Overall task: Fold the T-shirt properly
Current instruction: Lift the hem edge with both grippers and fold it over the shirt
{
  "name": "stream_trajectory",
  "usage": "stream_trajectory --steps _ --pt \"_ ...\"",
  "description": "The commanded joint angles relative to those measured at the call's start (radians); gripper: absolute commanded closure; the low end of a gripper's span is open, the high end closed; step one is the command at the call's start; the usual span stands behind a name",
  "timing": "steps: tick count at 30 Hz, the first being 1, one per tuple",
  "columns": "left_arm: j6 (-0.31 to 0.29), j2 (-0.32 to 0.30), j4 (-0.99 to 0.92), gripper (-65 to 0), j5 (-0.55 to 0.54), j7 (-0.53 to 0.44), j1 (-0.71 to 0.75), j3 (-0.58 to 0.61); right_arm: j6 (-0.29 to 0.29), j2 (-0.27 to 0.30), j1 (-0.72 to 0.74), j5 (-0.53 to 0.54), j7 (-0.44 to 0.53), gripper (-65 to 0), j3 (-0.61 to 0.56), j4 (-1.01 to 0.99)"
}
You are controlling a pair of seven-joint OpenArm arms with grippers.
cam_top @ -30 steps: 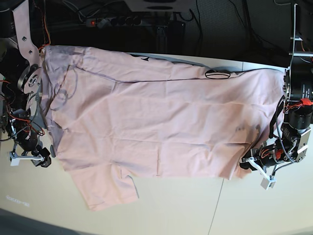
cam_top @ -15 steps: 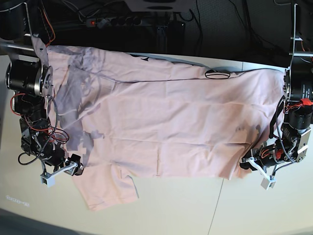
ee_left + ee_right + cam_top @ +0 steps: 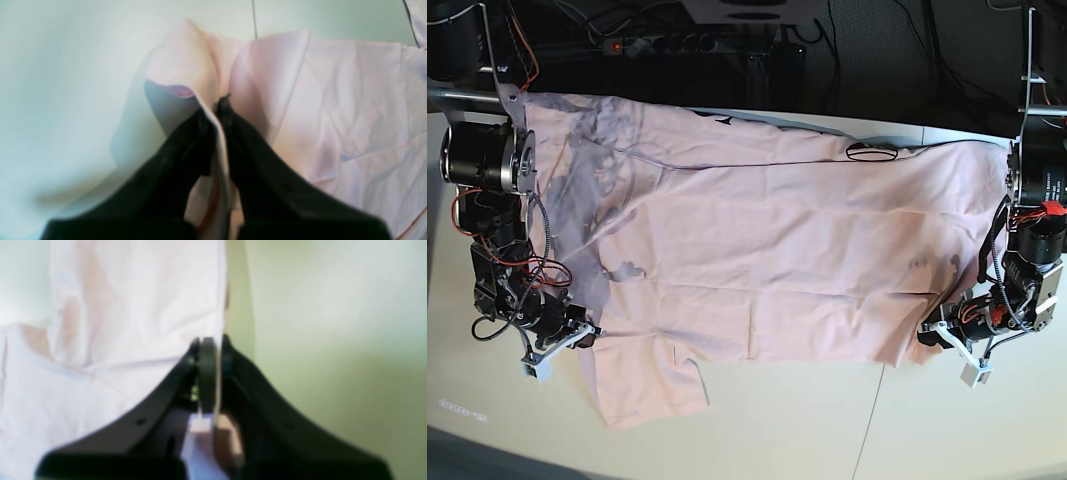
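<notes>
Item: T-shirt [image 3: 767, 260], pale pink, spread on table [image 3: 947, 430], long axis running from one arm to the other. Left gripper [image 3: 218, 110]: jaws clamped on a raised hem corner. Right gripper [image 3: 208, 346]: jaws clamped on the opposite edge, cloth extending away from both.

Both arms [image 3: 497, 250] are black motor housings with red wiring, black cables and white end-effector brackets.

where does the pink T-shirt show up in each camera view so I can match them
Base: T-shirt spread across the table's middle.
Left wrist: upper centre and right, an edge pinched in the left tool.
Right wrist: left half, its edge pinched in the right tool.
Shared landmark: the pale table.
</notes>
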Motion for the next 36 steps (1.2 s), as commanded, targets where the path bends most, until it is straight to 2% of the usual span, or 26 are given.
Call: stream_trajectory --steps 1,5,9,14,21,28,31,36 --pt "-0.024 -0.019 0.016 0.0 -0.018 -0.011 -0.041 -0.001 0.079 0.008 -0.004 -0.051 -0.092 0.0 -0.007 0.008" --pt "-0.024 -0.050 0.016 0.0 -0.100 0.008 -0.059 -0.001 0.079 0.029 -0.006 -0.049 -0.095 0.0 -0.007 0.081" --pt "-0.024 -0.084 0.016 0.0 -0.198 0.111 -0.094 -0.001 0.082 0.053 -0.006 -0.031 -0.127 0.0 -0.007 0.153" --pt "-0.024 -0.119 0.016 0.0 -0.316 0.265 -0.116 -0.001 0.107 0.088 -0.009 0.127 -0.218 0.0 -0.007 0.226" --pt "-0.024 -0.187 0.022 0.0 -0.579 0.511 -0.115 -0.001 0.111 0.156 -0.078 0.283 -0.327 0.0 -0.007 0.385" --pt "-0.024 -0.252 0.086 0.0 -0.758 0.673 -0.097 -0.001 0.113 0.232 -0.188 0.400 -0.369 0.0 -0.007 0.570" --pt "-0.024 -0.288 0.148 0.0 -0.775 0.723 -0.042 -0.001 0.113 0.265 -0.230 0.428 -0.409 0.0 -0.007 0.647" --pt "-0.024 -0.357 0.318 0.0 -0.775 0.722 0.095 -0.001 0.114 0.324 -0.301 0.447 -0.413 0.0 -0.005 0.719"
